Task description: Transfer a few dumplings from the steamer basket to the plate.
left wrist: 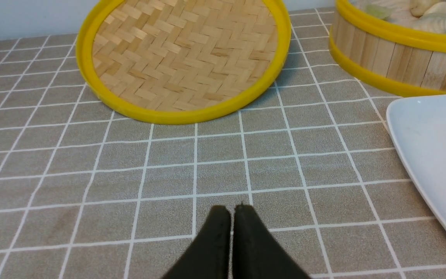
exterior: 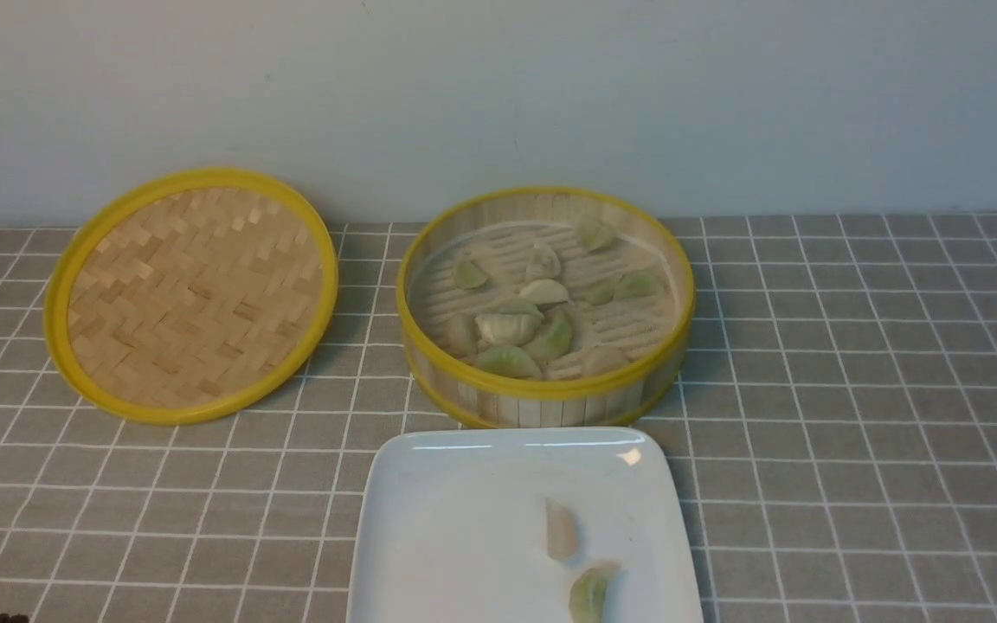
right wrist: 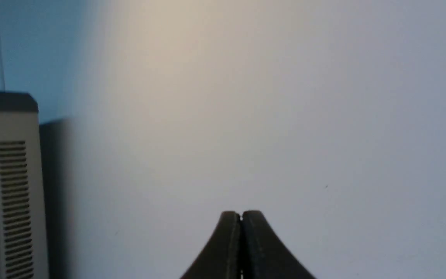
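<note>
The steamer basket (exterior: 542, 385) stands at the table's middle back with several green and whitish dumplings (exterior: 507, 327) on its slatted floor. In front of it is the white plate (exterior: 447, 528), holding a beige dumpling (exterior: 560, 529) and a green dumpling (exterior: 589, 594). My left gripper (left wrist: 232, 211) is shut and empty, low over the cloth, short of the lid; the basket (left wrist: 393, 58) and the plate (left wrist: 436, 155) show in its view. My right gripper (right wrist: 241, 215) is shut and empty, facing a bare wall. Neither gripper shows in the front view.
The flat woven lid (exterior: 191, 294) with a yellow rim leans at the back left, also in the left wrist view (left wrist: 184, 58). A grey checked cloth (exterior: 853, 415) covers the table. A louvred beige unit (right wrist: 6, 186) stands by the wall in the right wrist view.
</note>
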